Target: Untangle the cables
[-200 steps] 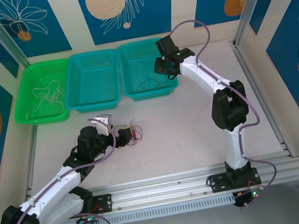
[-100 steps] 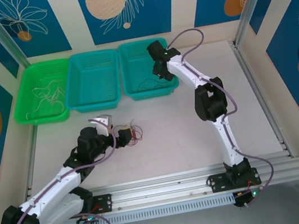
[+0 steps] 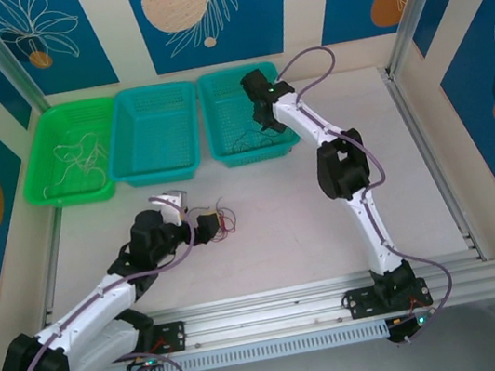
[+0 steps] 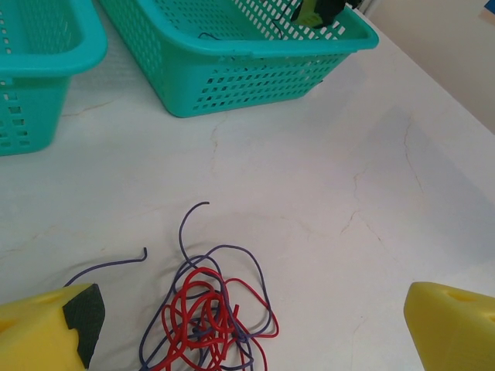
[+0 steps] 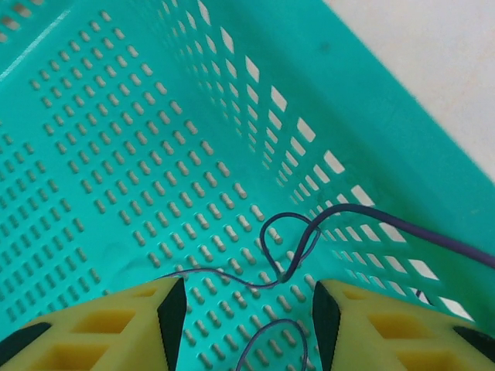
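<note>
On the bench [image 3: 275, 238], just ahead of the left jaws: a knot of red and purple cables [image 4: 205, 317], low in the left wrist view between the two yellow fingers [image 4: 46, 328] and touching neither. Compact, with no clear long axis. Two loose purple ends straying out of it, one curling up toward the baskets, one running off to the left. Left jaws spread as wide as they go, gripping nothing.

Inside the right teal basket [image 5: 116, 116]: a purple cable [image 5: 305, 239] lying on the perforated floor, long axis across the right wrist view. Coming in from the right edge, dropping into a small loop, then trailing left toward the left-hand finger. Right jaws partly open above it, one pad on either side of the loop, nothing pinched between them.

In the green basket [image 3: 70, 196] at the far left: whitish cables [image 3: 74, 161], loosely looped, with no single direction. Between the two, the middle teal basket [image 3: 159, 174].

Against a second ago: right wrist turned and lowered over the same part of the basket, elbow drawn leftward and closer to the baskets. Left arm and the knot on the bench unmoved.
</note>
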`<state>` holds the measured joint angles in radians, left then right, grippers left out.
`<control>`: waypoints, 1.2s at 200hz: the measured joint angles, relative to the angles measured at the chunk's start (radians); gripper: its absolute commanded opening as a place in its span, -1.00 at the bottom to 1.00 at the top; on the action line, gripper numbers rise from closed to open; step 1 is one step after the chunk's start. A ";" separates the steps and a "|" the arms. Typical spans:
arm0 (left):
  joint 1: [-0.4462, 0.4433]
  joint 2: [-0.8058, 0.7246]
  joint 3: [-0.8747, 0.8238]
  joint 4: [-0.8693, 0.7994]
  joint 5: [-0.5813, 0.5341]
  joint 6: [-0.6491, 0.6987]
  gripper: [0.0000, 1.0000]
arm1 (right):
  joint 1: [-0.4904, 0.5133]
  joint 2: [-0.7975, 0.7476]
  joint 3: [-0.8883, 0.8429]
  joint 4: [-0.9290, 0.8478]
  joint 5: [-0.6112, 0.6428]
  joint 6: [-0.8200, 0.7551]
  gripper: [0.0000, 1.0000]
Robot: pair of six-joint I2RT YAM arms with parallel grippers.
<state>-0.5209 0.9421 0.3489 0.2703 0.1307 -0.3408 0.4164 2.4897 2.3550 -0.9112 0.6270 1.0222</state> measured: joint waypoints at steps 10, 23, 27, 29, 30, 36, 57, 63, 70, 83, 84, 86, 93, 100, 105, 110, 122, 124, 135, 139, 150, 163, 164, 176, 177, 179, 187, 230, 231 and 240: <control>0.000 0.005 0.000 0.006 0.000 0.003 1.00 | 0.005 0.022 0.012 0.003 0.026 0.000 -0.01; 0.000 0.009 0.000 0.011 0.000 0.007 1.00 | 0.010 0.048 0.024 0.011 0.067 -0.003 -0.05; 0.000 0.010 0.000 0.013 0.000 0.008 1.00 | 0.012 0.054 0.027 0.012 0.078 -0.005 -0.09; 0.000 0.010 0.000 0.014 0.000 0.008 1.00 | 0.013 0.058 0.027 0.014 0.085 -0.007 -0.11; 0.000 0.010 0.000 0.014 0.000 0.009 1.00 | 0.013 0.059 0.028 0.014 0.087 -0.010 -0.11; 0.000 0.010 0.000 0.015 0.000 0.010 1.00 | 0.015 0.068 0.031 0.019 0.106 -0.016 -0.17; 0.000 0.009 -0.004 0.028 0.001 0.010 1.00 | 0.021 0.084 0.033 0.045 0.161 -0.055 -0.46; 0.000 0.009 -0.005 0.028 0.001 0.010 1.00 | 0.023 0.086 0.033 0.058 0.175 -0.071 -0.59; 0.000 0.009 -0.006 0.029 0.002 0.010 1.00 | 0.025 0.086 0.033 0.074 0.190 -0.094 -0.74; 0.000 0.009 -0.013 0.031 0.005 0.010 1.00 | 0.029 0.086 0.033 0.110 0.212 -0.127 -0.92; 0.000 0.009 -0.013 0.031 0.005 0.010 1.00 | 0.029 0.086 0.033 0.115 0.214 -0.140 -0.93; 0.000 0.009 -0.015 0.032 0.005 0.011 1.00 | 0.030 0.086 0.033 0.119 0.216 -0.140 -0.93; 0.000 0.009 -0.019 0.033 0.007 0.010 1.00 | 0.032 0.085 0.033 0.138 0.222 -0.164 -0.97; 0.000 0.009 -0.024 0.033 0.008 0.011 1.00 | 0.037 0.085 0.033 0.158 0.231 -0.189 -1.00; 0.000 0.009 -0.026 0.034 0.008 0.011 1.00 | 0.040 0.085 0.032 0.174 0.235 -0.211 -1.00; 0.000 0.009 -0.029 0.034 0.008 0.011 1.00 | 0.044 0.083 0.029 0.193 0.239 -0.232 -1.00; 0.000 0.009 -0.032 0.034 0.008 0.011 1.00 | 0.057 0.060 -0.010 0.244 0.243 -0.281 -1.00; 0.000 0.009 -0.033 0.034 0.008 0.011 1.00 | 0.059 0.055 -0.016 0.250 0.244 -0.288 -1.00; 0.000 0.008 -0.033 0.035 0.008 0.011 1.00 | 0.075 0.014 -0.073 0.299 0.248 -0.335 -1.00; 0.000 0.008 -0.033 0.036 0.008 0.011 1.00 | 0.082 -0.006 -0.097 0.319 0.248 -0.353 -1.00; 0.000 0.002 -0.033 0.035 0.008 0.011 1.00 | 0.100 -0.067 -0.167 0.378 0.242 -0.404 -1.00; 0.000 -0.008 -0.033 0.036 0.008 0.011 1.00 | 0.124 -0.143 -0.236 0.457 0.214 -0.480 -1.00; 0.000 -0.009 -0.033 0.035 0.008 0.011 1.00 | 0.126 -0.147 -0.238 0.461 0.212 -0.485 -1.00; 0.000 -0.019 -0.033 0.036 0.008 0.011 1.00 | 0.148 -0.200 -0.249 0.523 0.165 -0.556 -1.00; 0.000 -0.021 -0.033 0.036 0.008 0.011 1.00 | 0.149 -0.203 -0.249 0.527 0.162 -0.559 -1.00; 0.000 -0.023 -0.033 0.036 0.008 0.011 1.00 | 0.151 -0.210 -0.249 0.537 0.150 -0.570 -1.00; 0.000 -0.031 -0.033 0.035 0.008 0.011 1.00 | 0.161 -0.232 -0.239 0.562 0.099 -0.605 -1.00; 0.000 -0.089 -0.034 0.008 0.007 0.010 1.00 | 0.171 -0.148 0.057 0.479 -0.099 -0.632 -1.00; 0.000 -0.090 -0.034 0.007 0.007 0.010 1.00 | 0.170 -0.142 0.065 0.474 -0.103 -0.630 -1.00; 0.000 -0.110 -0.035 -0.002 0.007 0.010 1.00 | 0.162 -0.114 0.098 0.451 -0.122 -0.623 -1.00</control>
<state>-0.5209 0.8322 0.3134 0.2680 0.1379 -0.3309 0.5785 2.3753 2.4531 -0.4603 0.5053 0.3992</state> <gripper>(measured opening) 0.999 0.053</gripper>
